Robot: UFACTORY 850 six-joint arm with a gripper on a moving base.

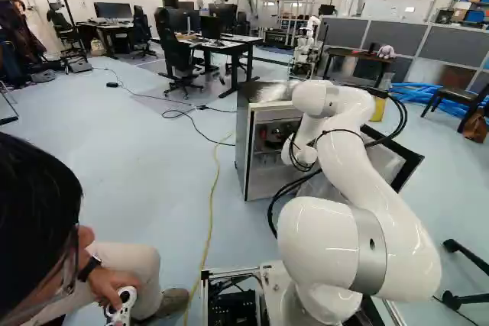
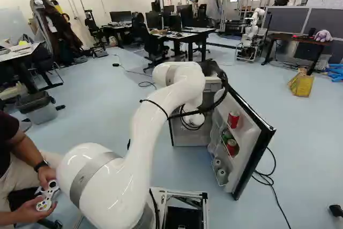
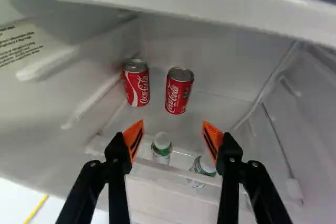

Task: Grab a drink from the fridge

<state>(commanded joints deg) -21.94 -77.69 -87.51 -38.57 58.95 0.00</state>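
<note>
While the jaws stand apart, two red cans ahead bear white lettering

The fridge lining is white, the cans red with white lettering, bottle labels apparently green.

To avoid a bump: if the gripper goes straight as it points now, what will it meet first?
Probably the red can most nearly ahead of the gripper; depth is unclear, so perhaps a white-capped bottle.
</note>
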